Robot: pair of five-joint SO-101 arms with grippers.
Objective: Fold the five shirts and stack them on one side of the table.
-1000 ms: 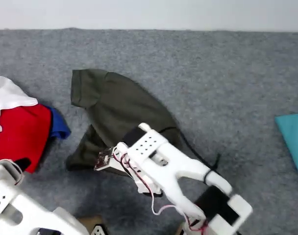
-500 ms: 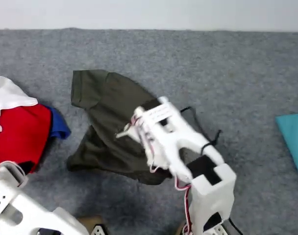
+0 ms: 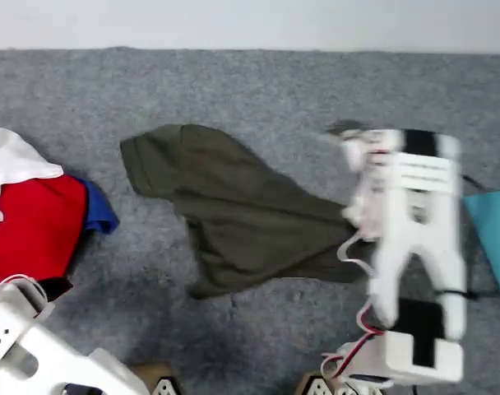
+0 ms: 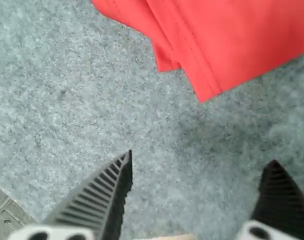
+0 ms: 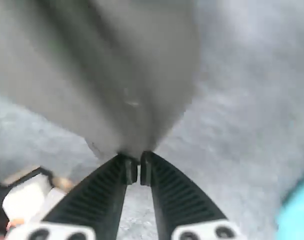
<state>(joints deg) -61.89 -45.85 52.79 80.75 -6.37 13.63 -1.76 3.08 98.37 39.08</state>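
An olive green shirt [image 3: 233, 206] lies stretched across the middle of the grey table. My right gripper [image 3: 354, 227] is shut on its right-hand edge, and the cloth runs out taut from it towards the left. In the right wrist view the fingertips [image 5: 128, 167] pinch a bunched fold of the olive shirt [image 5: 107, 75]. My left gripper [image 4: 201, 159] hangs open over bare carpet, just short of the hem of a red shirt [image 4: 232, 40]. The left arm [image 3: 20, 337] is at the front left corner.
A pile at the left edge holds the red shirt [image 3: 28, 226], a white shirt [image 3: 11, 160] and a blue shirt [image 3: 100, 212]. A teal shirt [image 3: 493, 234] lies at the right edge, close to the right arm. Open carpet [image 3: 275, 90] runs along the back.
The right arm has swung from the front centre to the right, dragging the olive shirt's edge with it and pulling the cloth out flat. The left arm has shifted only slightly.
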